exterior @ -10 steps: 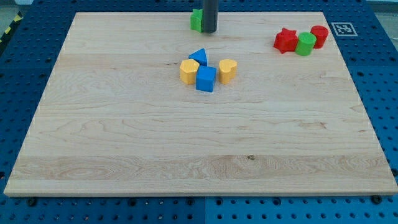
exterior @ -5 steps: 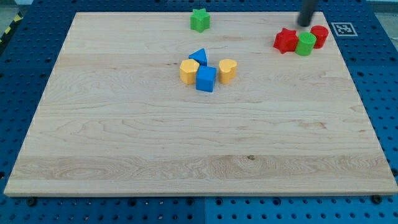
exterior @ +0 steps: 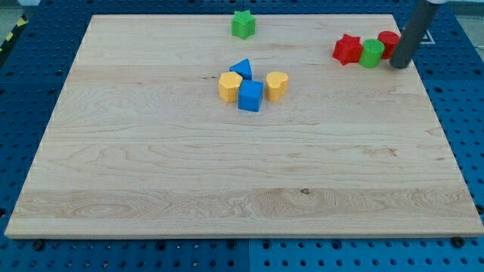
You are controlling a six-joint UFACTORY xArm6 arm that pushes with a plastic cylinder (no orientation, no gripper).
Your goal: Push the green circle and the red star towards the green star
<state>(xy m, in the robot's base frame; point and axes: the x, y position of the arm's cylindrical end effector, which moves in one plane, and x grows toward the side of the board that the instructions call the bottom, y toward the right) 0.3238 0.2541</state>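
My tip (exterior: 400, 65) rests on the counter (exterior: 227, 174) just right of the red cylinder (exterior: 389, 42) — green circle (exterior: 371, 53) and red star (exterior: 347, 49) beside it, green star (exterior: 243, 24) well apart; it carries no hand.

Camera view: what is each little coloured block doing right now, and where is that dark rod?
My tip: at the view's right of the red cylinder, close against it.
Red cylinder: upright, against the green circle.
Green circle: between red star and red cylinder.
Red star: flat, beside the green circle.
Green star: alone, near the view's top.
Blue triangle, blue cube, yellow hexagon, yellow heart: clustered mid-board.
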